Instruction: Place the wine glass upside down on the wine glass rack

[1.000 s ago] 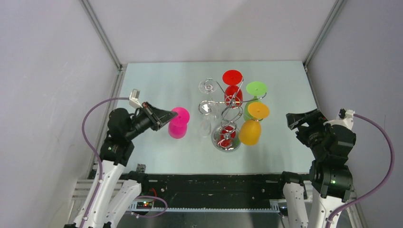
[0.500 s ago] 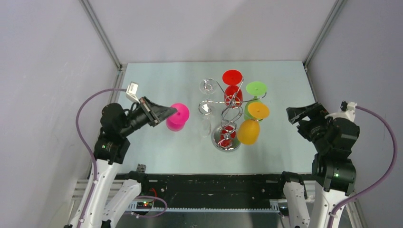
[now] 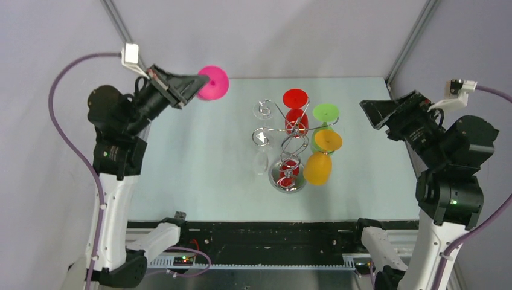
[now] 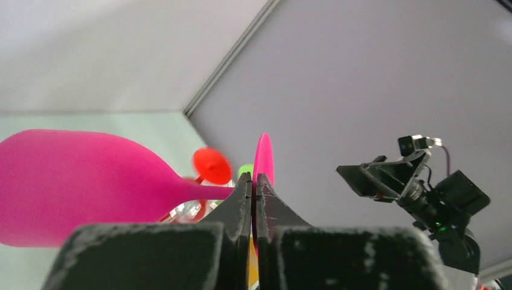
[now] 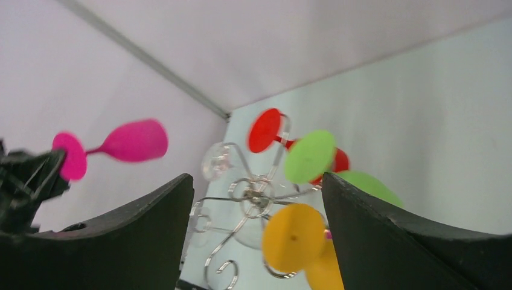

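The wine glass (image 3: 214,83) is opaque magenta, with a long rounded bowl, a thin stem and a flat round foot. It hangs foot-up at a tilt in the air, up and to the far left of the wine glass rack (image 3: 288,142), well apart from it. The left gripper (image 3: 194,83) is clenched on its stem just beside the foot. The chrome rack stands on the table (image 3: 199,175) and carries glasses hung foot-up: a red glass (image 3: 295,98) on its far side, a green glass (image 3: 326,112) and an orange glass (image 3: 317,167) on its right, and clear glasses (image 3: 263,109) on its left. The right gripper (image 3: 377,113), to the rack's right, is spread wide and holds nothing.
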`<state>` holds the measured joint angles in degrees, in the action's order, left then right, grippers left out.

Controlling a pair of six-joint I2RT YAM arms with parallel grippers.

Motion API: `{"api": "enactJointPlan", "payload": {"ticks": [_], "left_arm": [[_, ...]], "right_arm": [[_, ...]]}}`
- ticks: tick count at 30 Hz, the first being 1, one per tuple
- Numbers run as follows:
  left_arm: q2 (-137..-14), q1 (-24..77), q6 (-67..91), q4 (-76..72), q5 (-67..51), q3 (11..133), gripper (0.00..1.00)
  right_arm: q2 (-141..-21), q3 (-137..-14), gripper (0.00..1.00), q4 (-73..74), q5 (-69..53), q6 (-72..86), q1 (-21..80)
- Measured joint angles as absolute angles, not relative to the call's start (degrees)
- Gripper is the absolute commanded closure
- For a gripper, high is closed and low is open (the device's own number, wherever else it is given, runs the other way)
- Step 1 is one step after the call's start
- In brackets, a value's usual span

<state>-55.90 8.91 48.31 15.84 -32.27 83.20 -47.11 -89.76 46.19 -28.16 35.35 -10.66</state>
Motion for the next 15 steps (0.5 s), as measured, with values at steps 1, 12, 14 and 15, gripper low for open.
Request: {"api": "enactJointPlan", "payload": {"ticks": [1,12,14,15], "left_arm": [[-57.5,9.8,48.0,15.6,-32.2,86.0,1.0],[-76.1,28.8,46.9,13.7,-29.9,110.4,1.0],[-78.1,31.2,46.9,13.8,-29.1,111.5,1.0],[-79.1,32.5,46.7,13.9,-28.6,111.9,1.0]], "right_arm": [[-48.0,-91.4,0.17,45.6,-29.5,35.4,-10.0],[-55.2,-101.3,0.17,35.5,-36.0,39.0,7.9],[-55.8,-101.3,0.18,33.8,-36.1,39.6,10.0],[-56.0,-101.3,0.2,33.0,-36.1,40.0,10.9]]}}
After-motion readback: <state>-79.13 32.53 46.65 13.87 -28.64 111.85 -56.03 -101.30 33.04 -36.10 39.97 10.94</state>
